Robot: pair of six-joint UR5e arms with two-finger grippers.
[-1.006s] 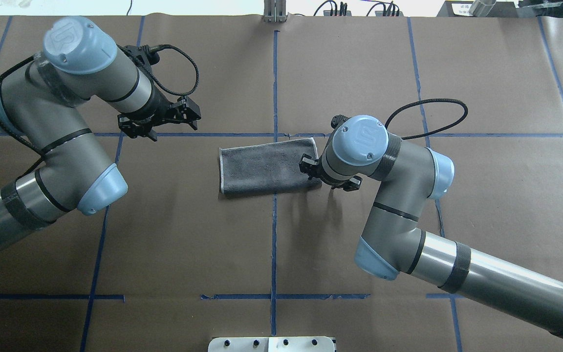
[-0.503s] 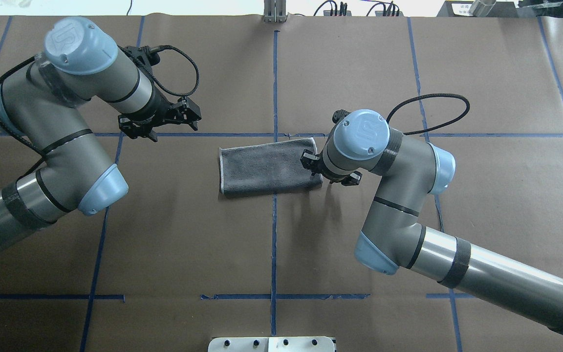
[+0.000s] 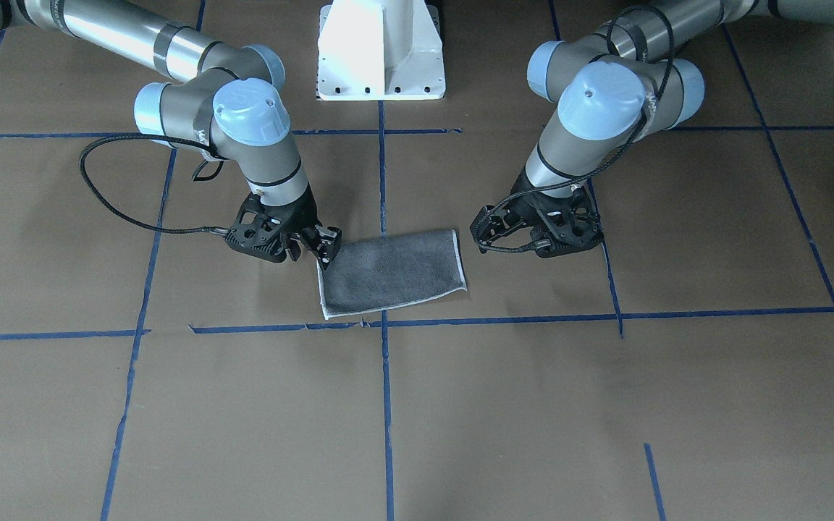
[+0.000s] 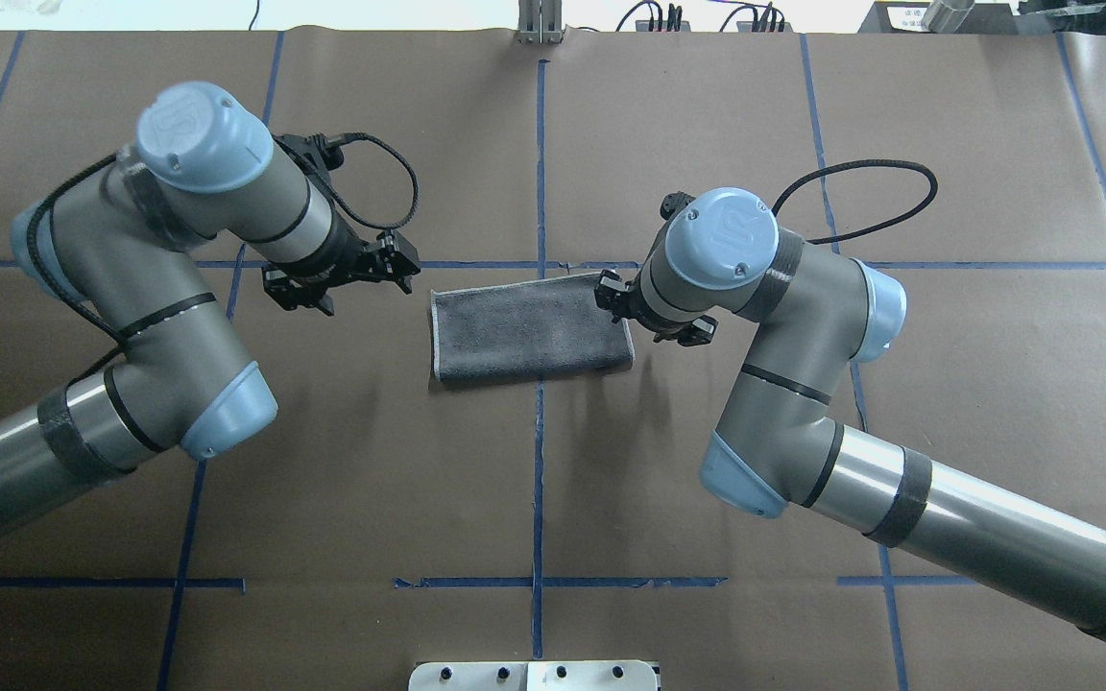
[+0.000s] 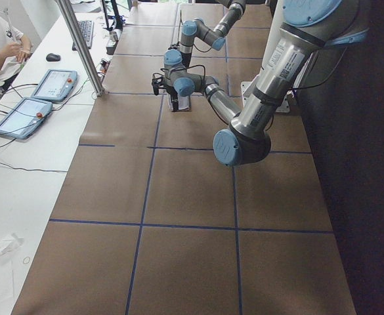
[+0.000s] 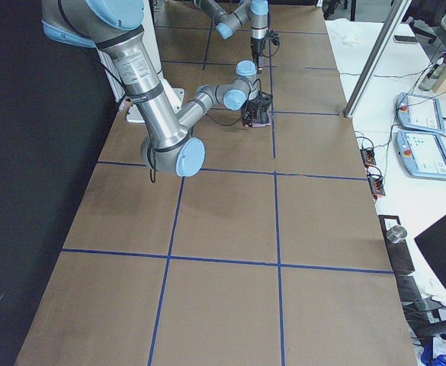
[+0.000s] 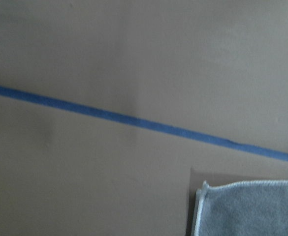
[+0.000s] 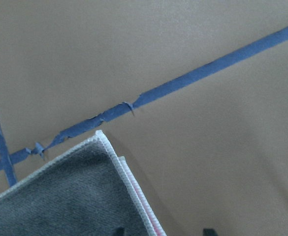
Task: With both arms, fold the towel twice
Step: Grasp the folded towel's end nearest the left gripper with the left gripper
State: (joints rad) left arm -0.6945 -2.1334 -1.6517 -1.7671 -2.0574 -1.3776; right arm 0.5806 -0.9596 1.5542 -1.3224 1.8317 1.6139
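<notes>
Overhead exterior | towel (image 4: 529,331) folded, grey up | right fingers (image 3: 328,242) apart at its edge; left fingers (image 4: 401,261) seemingly apart, nearby

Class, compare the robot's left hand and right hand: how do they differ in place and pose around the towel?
The right hand is over the towel's short edge; the left hand stands off the opposite edge, bare paper between. The right hand points steeply down; so does the left hand. Both look open and hold nothing.
</notes>
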